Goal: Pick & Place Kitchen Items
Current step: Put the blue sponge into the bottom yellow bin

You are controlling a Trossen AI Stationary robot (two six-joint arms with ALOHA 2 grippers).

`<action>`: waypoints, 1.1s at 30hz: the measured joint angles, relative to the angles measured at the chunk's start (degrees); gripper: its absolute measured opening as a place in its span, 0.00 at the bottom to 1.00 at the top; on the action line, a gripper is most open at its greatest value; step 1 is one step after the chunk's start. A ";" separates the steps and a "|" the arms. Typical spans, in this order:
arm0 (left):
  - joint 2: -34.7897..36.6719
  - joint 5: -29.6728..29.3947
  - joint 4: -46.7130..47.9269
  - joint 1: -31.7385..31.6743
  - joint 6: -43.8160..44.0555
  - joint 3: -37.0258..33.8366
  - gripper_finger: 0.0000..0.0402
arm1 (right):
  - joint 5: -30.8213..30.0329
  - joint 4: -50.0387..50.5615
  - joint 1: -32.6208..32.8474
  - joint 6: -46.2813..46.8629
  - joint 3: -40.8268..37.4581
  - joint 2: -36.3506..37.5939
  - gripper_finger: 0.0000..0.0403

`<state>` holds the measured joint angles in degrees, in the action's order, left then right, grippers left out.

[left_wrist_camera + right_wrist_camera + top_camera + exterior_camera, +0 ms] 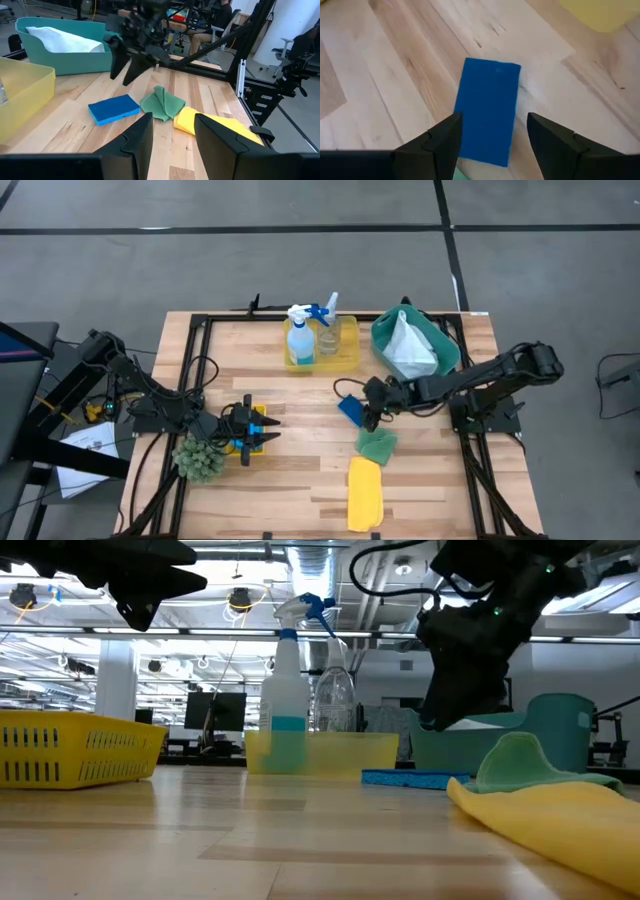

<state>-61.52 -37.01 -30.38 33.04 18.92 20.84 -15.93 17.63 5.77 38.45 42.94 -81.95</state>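
Right arm lined up over blue sponge (487,110)

We see the right gripper (372,416), fingers spread and empty, above the sponge at desk (290,490) centre-frame; sponge's short axis runs across the gap. Left gripper (262,430) idles, fingers parted, farther off.

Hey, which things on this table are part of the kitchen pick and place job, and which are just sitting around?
Job items: blue sponge, green cloth, yellow cloth, white cloth, spray bottle, clear bottle.

Just there: spiky green ball, teal bin, yellow tray.
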 joint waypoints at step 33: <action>-0.02 0.00 -1.78 0.00 0.02 0.00 0.35 | -0.85 -3.33 -1.69 6.13 0.04 -8.42 0.53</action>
<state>-61.54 -37.01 -32.16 33.04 18.94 20.84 -16.78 14.30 4.08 44.58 42.98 -90.37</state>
